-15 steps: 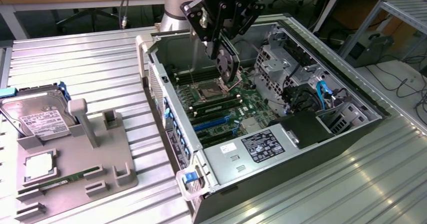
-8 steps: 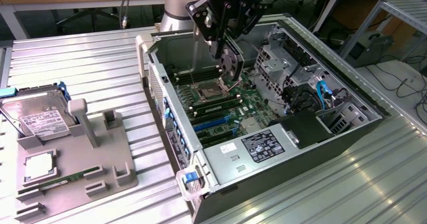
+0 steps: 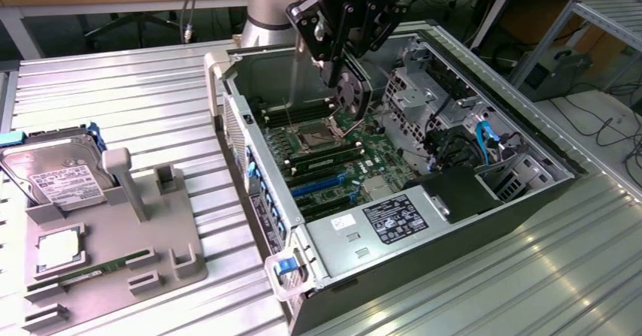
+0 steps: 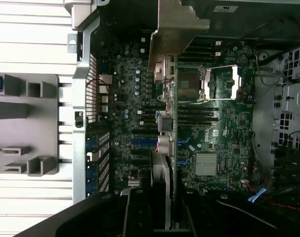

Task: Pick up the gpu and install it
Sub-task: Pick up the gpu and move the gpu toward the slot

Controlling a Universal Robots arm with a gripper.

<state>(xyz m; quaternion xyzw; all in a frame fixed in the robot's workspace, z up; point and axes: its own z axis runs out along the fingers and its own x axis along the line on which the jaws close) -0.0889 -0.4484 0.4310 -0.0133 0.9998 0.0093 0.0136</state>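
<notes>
Above the open computer case (image 3: pixel 422 283) on the ribbed metal surface (image 3: pixel 131 88), the arm (image 3: pixel 266 9) points its claw (image 3: pixel 336 71), marked ROBOTIQ, straight down, narrowed and clamped on the gpu (image 3: pixel 353 103), which hangs on edge over the motherboard (image 3: pixel 331 171). The wrist view shows the card's silver bracket (image 4: pixel 178 24); the exterior view shows its round fan (image 3: pixel 347 92) and a white-labelled hard drive (image 3: pixel 56 178), print unreadable

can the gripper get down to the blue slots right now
Probably yes: the case lies open, the gripper holds the gpu above the motherboard, and nothing visibly covers the blue slots.
</notes>
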